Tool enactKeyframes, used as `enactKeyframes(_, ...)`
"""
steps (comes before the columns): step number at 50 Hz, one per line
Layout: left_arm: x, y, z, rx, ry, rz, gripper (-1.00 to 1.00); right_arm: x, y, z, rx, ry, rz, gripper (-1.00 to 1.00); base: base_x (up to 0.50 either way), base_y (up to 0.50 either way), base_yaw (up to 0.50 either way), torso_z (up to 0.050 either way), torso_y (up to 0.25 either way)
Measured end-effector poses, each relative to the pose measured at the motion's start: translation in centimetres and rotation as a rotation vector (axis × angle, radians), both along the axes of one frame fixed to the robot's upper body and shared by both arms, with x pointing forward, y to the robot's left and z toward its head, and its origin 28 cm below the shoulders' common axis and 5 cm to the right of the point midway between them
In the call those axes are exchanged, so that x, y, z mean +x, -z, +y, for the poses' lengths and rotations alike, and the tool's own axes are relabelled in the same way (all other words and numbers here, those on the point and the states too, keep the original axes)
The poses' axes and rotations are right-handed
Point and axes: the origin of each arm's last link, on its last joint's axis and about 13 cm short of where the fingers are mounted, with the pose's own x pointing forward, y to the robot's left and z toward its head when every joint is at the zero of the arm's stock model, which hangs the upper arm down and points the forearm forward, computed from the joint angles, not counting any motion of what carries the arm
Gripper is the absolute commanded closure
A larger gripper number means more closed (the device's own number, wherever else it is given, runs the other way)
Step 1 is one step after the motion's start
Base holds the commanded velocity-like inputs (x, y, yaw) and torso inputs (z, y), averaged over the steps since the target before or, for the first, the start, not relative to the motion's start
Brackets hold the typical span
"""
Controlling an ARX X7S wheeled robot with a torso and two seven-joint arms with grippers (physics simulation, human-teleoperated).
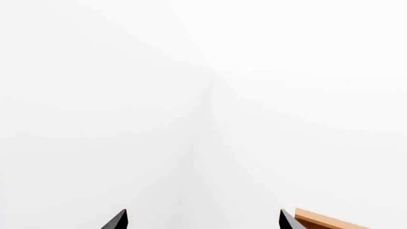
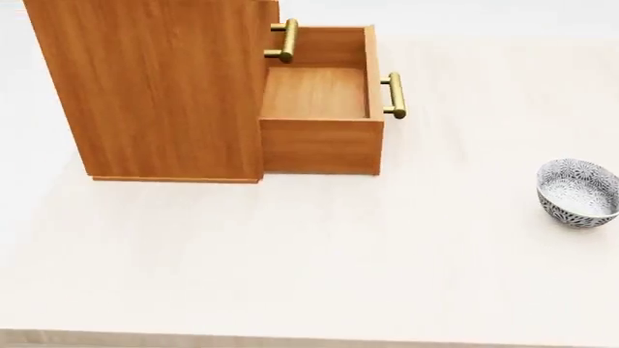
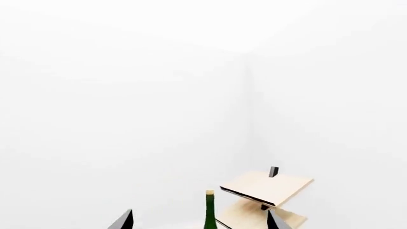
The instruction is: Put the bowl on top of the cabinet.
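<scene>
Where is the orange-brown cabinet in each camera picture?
Head view: the cabinet fills the upper left, its bottom drawer pulled open.
Left wrist view: only an orange-brown wood corner at the bottom edge, probably the cabinet.
Right wrist view: not in it.
Shared landmark: that orange-brown wood.

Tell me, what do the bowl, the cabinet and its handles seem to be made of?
Bowl: probably glazed ceramic, with a dark floral pattern outside. Cabinet: orange-brown wood, its grain visible, though possibly veneer. Handles: brass-looking metal bars with a golden sheen.
</scene>
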Motion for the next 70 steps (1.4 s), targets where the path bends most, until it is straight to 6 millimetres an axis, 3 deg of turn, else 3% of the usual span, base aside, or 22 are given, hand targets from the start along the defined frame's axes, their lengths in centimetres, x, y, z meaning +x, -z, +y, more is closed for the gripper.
enactKeyframes(26,-0.11,-0.03,0.00,-0.008,0.007,-0.006,-1.00,0.18,0.47,-0.01,-0.018,0.019,0.032,-1.00,0.00,0.06,0.00,0.000,0.000)
enactKeyframes(70,-0.10,0.01,-0.05,-0.006,0.022,-0.005,-1.00,0.31,0.83,0.22,-0.005,-0.040,0.067,-1.00,0.49,0.00,0.00,0.000,0.000)
